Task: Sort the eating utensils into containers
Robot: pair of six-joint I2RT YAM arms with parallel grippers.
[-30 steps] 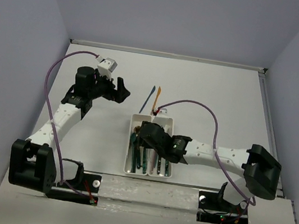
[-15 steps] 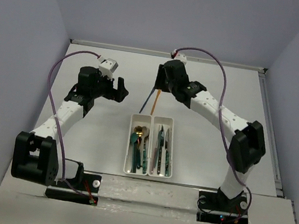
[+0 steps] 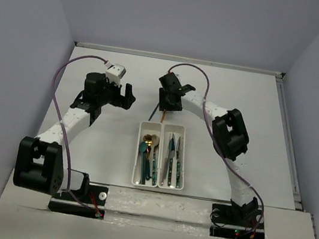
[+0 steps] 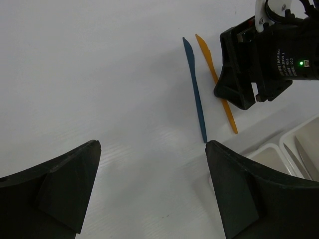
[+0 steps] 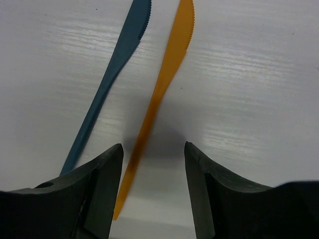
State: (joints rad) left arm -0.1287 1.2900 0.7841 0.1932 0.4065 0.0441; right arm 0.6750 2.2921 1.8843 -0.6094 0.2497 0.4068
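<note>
Beneath both claws, a white tabletop [image 3: 107, 141] carries a twin-bin white plastic tray [image 3: 157, 186], on the near side of the right gripper [image 3: 165, 103], with mixed-colour utensils [image 3: 152, 155] lying in both bins. That gripper [image 5: 152, 147] hangs with jaws parted and clamping nothing, a slim orange plastic knife [image 5: 164, 79] running between its fingers. Just left of it lies a slim dark-blue plastic knife [image 5: 107, 79]. Well off to that side, the left gripper [image 4: 152, 144] gapes wide, empty.

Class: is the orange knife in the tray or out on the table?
Out: orange knife lies flat on the table beside the blue knife.
</note>
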